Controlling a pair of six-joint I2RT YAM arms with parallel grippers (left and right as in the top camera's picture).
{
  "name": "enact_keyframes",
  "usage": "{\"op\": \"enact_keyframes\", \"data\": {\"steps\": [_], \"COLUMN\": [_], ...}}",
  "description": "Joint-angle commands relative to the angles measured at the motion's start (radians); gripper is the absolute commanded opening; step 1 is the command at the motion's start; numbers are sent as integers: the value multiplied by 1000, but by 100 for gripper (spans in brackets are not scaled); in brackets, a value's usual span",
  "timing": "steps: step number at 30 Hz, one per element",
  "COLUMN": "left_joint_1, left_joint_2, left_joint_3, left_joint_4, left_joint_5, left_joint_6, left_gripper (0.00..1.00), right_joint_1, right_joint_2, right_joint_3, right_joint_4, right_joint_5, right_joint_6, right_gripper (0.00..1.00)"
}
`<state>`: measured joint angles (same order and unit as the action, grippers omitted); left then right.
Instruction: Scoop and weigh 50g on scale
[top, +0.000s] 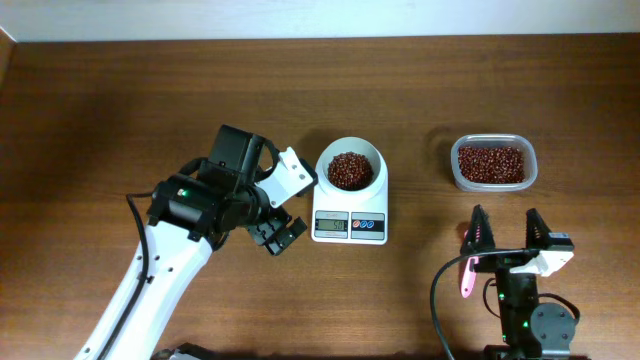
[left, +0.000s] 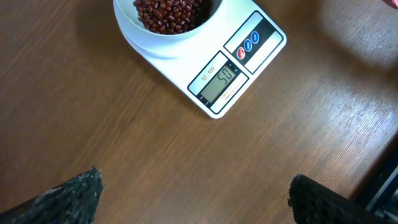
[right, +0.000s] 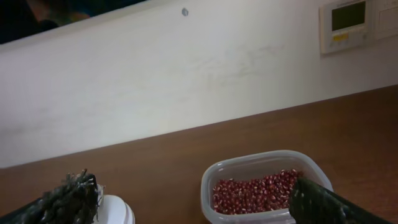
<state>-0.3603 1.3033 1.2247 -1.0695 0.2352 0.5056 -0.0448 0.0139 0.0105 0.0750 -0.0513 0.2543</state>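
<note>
Both jaws stand released and empty over the table (top: 120, 100), and the weighing looks all but done. The scale (top: 349, 226) sits just ahead of your left gripper (left: 196, 193), display facing it. The tub (top: 453, 170) lies straight ahead of your right gripper (top: 504, 218), a little apart. The bowl (top: 320, 172) rides the far end of the scale, forward and to the left of the left jaws in the wrist view. The spoon (top: 467, 275) lies outside the right jaws, along the outer side of the left finger as seen from above, behind its tip. Whether it touches the finger cannot be told. The beans (top: 350, 170) heap in the bowl, with more in the tub.

The display appears to read fifty, so your job now is likely to protect that figure. Let the number settle before trusting it. Draw the left arm back away from the scale, brushing neither bowl nor body. Add no more beans. If the reading proves short, top up only a few at a time.
</note>
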Motion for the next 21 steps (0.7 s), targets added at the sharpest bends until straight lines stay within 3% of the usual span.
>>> {"op": "enact_keyframes", "data": {"steps": [1, 3, 6, 21], "left_joint_1": [5, 5, 5, 5], "left_joint_2": [-8, -8, -8, -8], "left_joint_3": [0, 0, 0, 0], "left_joint_4": [-1, -1, -1, -1], "left_joint_5": [4, 4, 4, 4], "left_joint_6": [16, 16, 16, 16], "left_gripper": [99, 99, 99, 99], "right_joint_1": [5, 5, 5, 6], "right_joint_2": [-11, -10, -10, 2], "right_joint_3": [-5, -5, -5, -5], "right_joint_4": [-55, -156, -152, -153], "right_joint_5": [-16, -15, -23, -24], "right_joint_6": [-65, -68, -174, -169], "right_gripper": [99, 99, 99, 99]}}
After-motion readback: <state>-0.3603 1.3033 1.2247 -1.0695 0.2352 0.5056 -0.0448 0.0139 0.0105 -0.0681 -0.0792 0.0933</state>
